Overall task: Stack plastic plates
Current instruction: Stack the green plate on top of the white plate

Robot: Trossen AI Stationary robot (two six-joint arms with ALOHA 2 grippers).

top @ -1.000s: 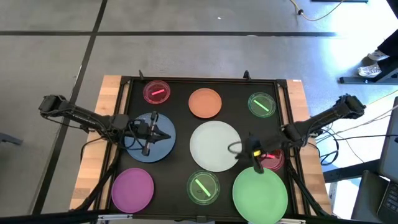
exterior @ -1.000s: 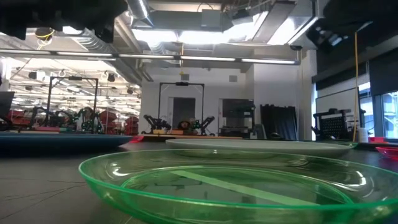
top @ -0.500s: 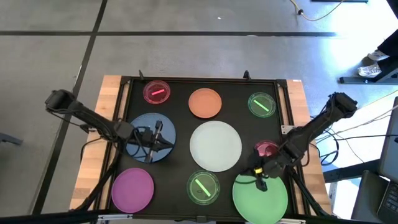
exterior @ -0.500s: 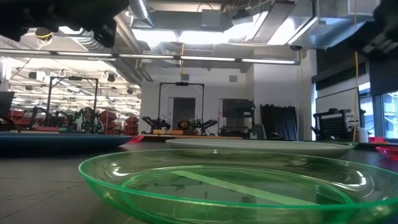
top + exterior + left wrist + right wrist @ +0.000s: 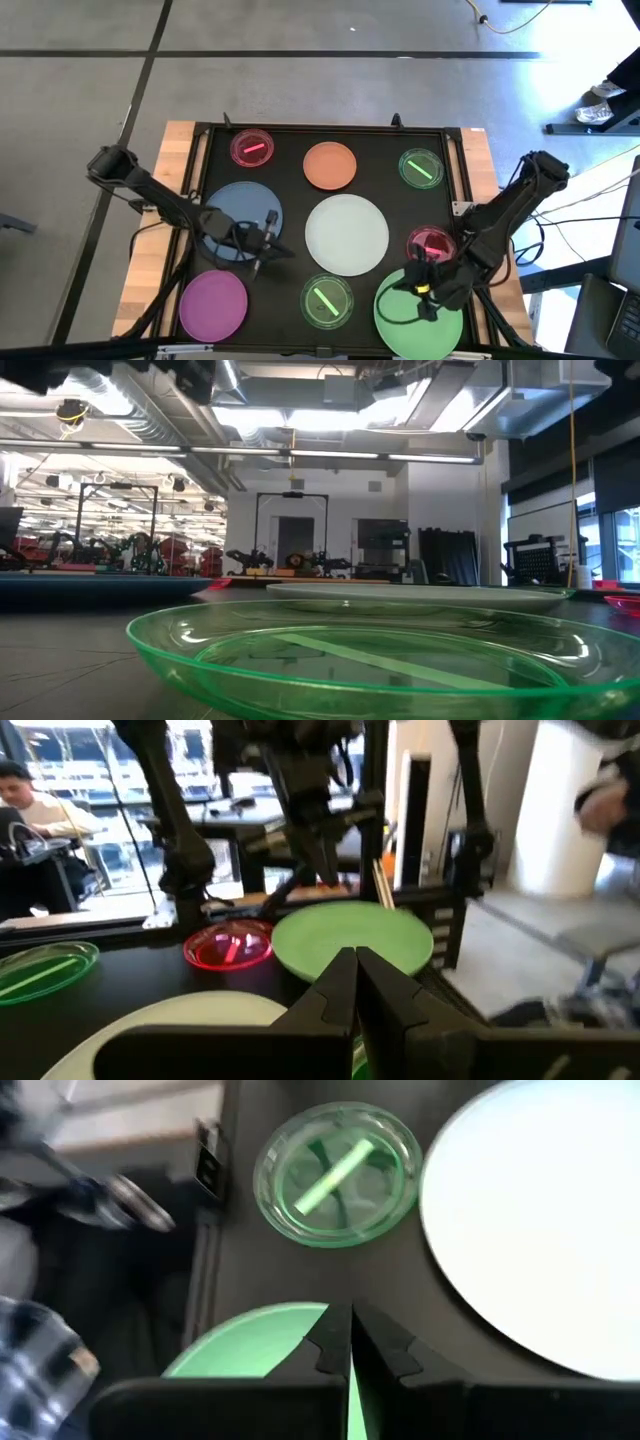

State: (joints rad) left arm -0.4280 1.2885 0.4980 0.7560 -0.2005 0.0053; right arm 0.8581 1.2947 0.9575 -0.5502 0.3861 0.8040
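The right gripper (image 5: 425, 292) hangs over the far edge of the large light green plate (image 5: 418, 312), on the side facing the white plate (image 5: 346, 234). In the right wrist view its two dark fingers (image 5: 335, 1338) are pressed together with nothing between them. The left gripper (image 5: 268, 243) hovers at the blue-grey plate (image 5: 232, 225), over the edge nearest the white plate; in the left wrist view its fingers (image 5: 352, 982) are likewise closed and hold nothing.

All nine plates are flat, round plastic discs lying apart on the mat, none stacked. Taking the white plate as the centre: the light green plate lies at its near right, with a small translucent pink-red plate (image 5: 431, 243) just right of the white one, beside the right gripper. A small green striped plate (image 5: 327, 299) sits directly in front of the white plate, filling the low view (image 5: 350, 655). The blue-grey plate lies to its left, and the purple plate (image 5: 213, 303) at the near left. Behind the white plate is the orange plate (image 5: 329, 165), flanked by a small pink-red striped plate (image 5: 251, 148) at far left and a small green striped plate (image 5: 421, 167) at far right.

The plates rest on a black mat (image 5: 290, 200) laid over a wooden table (image 5: 170, 160). Beyond it stretches grey concrete floor (image 5: 300, 60); the low view shows a bright workshop hall with ceiling lights.
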